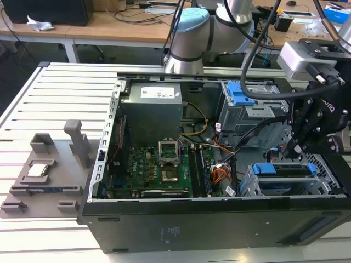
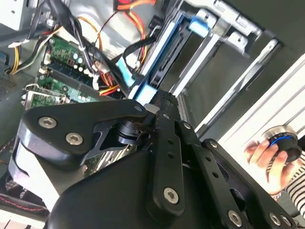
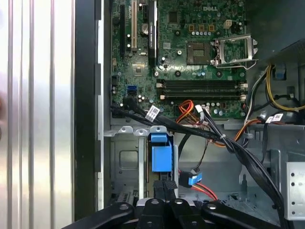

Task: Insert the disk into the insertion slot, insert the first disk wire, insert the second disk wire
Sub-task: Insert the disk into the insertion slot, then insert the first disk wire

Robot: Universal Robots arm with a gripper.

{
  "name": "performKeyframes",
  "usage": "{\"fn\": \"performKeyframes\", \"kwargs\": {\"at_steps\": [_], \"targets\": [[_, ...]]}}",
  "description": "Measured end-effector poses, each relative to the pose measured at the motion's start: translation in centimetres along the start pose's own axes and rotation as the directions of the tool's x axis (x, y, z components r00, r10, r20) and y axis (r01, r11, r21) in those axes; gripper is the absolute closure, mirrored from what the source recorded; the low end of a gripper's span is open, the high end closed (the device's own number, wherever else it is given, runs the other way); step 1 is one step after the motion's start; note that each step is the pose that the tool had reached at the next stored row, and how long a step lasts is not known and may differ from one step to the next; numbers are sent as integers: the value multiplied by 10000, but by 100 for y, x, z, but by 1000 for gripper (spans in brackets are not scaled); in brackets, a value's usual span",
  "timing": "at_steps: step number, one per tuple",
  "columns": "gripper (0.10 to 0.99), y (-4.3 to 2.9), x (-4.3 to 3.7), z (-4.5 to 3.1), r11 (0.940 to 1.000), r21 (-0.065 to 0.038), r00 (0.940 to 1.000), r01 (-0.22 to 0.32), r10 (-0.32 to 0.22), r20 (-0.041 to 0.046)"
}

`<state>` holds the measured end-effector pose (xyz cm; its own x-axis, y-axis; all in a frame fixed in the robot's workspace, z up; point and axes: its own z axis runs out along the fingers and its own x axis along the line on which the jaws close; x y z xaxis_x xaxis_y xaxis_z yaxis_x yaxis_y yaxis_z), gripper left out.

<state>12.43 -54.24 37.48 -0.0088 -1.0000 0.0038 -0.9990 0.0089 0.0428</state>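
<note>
Black gripper (image 3: 164, 186), closed, beside disk (image 3: 160, 157)

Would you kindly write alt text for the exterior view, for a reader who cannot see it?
At the exterior view's right, the robot's gripper hangs just above the disk, whose blue caddy sits in the insertion slot of an open computer case. A green motherboard lies in the case's middle.

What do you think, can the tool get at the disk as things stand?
Probably yes: the tool sits right at the disk in the slot; the black cables cross beyond it, not between.
</note>
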Motion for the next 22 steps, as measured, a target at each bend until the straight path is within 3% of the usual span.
{"fn": "performKeyframes", "kwargs": {"at_steps": [2, 18, 22], "targets": [[980, -34, -1, 0, 10000, -1, 10000, -1, 1, -6], [973, -38, 0, 0, 10000, -1, 10000, -1, 1, -8], [725, -39, 0, 0, 10000, -1, 10000, -1, 1, -8]]}}
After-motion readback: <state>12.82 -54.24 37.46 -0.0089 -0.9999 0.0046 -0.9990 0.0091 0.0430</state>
